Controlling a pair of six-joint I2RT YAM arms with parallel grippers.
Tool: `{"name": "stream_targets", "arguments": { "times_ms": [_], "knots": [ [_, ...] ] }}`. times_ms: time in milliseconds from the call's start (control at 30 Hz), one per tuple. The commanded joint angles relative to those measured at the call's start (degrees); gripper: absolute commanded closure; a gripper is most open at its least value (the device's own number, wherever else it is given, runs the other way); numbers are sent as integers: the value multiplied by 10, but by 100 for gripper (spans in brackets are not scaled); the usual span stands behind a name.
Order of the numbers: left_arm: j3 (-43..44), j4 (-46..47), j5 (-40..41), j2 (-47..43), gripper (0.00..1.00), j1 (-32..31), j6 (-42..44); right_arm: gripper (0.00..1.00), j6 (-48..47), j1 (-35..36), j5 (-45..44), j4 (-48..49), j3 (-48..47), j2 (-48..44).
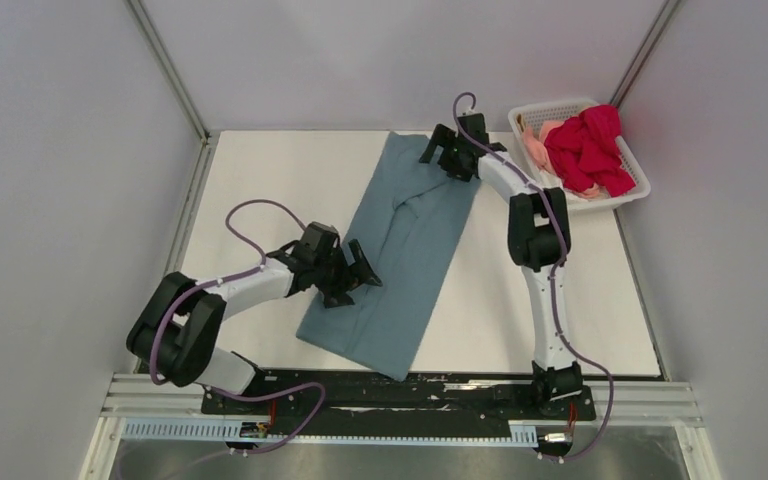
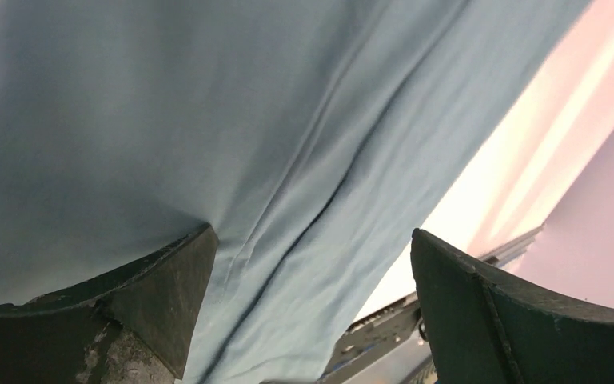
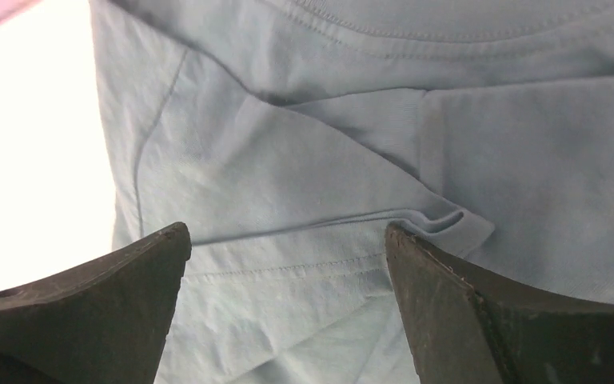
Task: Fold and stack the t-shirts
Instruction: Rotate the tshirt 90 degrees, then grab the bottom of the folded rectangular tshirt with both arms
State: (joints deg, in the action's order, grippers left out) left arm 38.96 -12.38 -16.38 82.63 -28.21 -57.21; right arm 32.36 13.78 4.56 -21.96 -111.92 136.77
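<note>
Left gripper (image 1: 357, 268): jaws wide apart, holding nothing, poised low over the near-left side of the blue-grey t-shirt (image 1: 415, 240). Right gripper (image 1: 452, 152): likewise spread and empty, above the collar end. Shirt lies flat as a long strip with its sides turned in, running aslant from the middle of the bench's (image 1: 260, 180) far edge to its near edge. Cloth is thin soft knit, matte and limp. It looks light and likely to sag or slip from a loose pinch, so the best hold is probably a stitched hem or doubled fold edge, both ends together. Right wrist view shows the collar seam and a tucked sleeve with a small pucker. Red t-shirt (image 1: 590, 150) and pink t-shirt (image 1: 538, 143) sit crumpled in a white lattice basket (image 1: 638, 188) at the far right corner.
</note>
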Motion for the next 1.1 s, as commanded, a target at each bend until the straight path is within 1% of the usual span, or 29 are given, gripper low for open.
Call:
{"name": "stream_targets", "arguments": {
  "times_ms": [0, 100, 167, 233, 367, 467, 500, 533, 567, 600, 667, 700, 767, 800, 833, 900, 1000, 1067],
  "knots": [
    [-9, 67, 20, 27, 0, -96, -124, 0, -5, 9, 118, -15, -149, 131],
    [29, 55, 38, 55, 0, -135, -130, 0, -1, 22, 135, 2, -236, 187],
    [43, 46, 50, 73, 0, -156, -130, 0, 2, 26, 140, 15, -262, 204],
    [46, 46, 53, 80, 0, -168, -130, 0, 1, 27, 142, 19, -267, 197],
    [64, 12, 76, 43, 0, -175, -96, 0, -50, 29, 115, 18, -246, 120],
    [95, -26, 123, -26, 0, -186, -32, 0, -89, 29, 85, 2, -214, 20],
    [104, -61, 136, -53, 0, -187, -17, 0, -102, 29, 69, -21, -193, -15],
    [119, -86, 168, -65, 0, -188, 10, 0, -114, 30, 60, -37, -163, -48],
    [124, -134, 186, -76, 0, -188, 20, 0, -123, 30, 46, -58, -123, -90],
    [128, -159, 218, -93, 0, -188, 42, 0, -130, 32, 29, -83, -62, -137],
    [113, -234, 246, -116, 0, -187, 67, 0, -107, 40, -16, -94, 96, -239],
    [106, -246, 249, -133, 0, -187, 73, 0, -94, 46, -24, -95, 177, -291],
    [67, -252, 234, -168, 0, -187, 83, 0, -64, 69, -44, -94, 317, -382],
    [36, -244, 210, -182, 0, -186, 85, 0, -50, 88, -73, -93, 372, -424],
    [22, -242, 188, -207, 0, -186, 84, 0, -44, 114, -88, -89, 422, -465],
    [-11, -244, 164, -238, 0, -186, 81, 0, -53, 169, -103, -89, 493, -530],
    [-68, -227, 131, -283, 0, -186, 73, 0, -27, 234, -81, -109, 582, -610],
    [-103, -197, 104, -300, 1, -185, 63, 0, -14, 264, -30, -118, 633, -647]
  ]
}}
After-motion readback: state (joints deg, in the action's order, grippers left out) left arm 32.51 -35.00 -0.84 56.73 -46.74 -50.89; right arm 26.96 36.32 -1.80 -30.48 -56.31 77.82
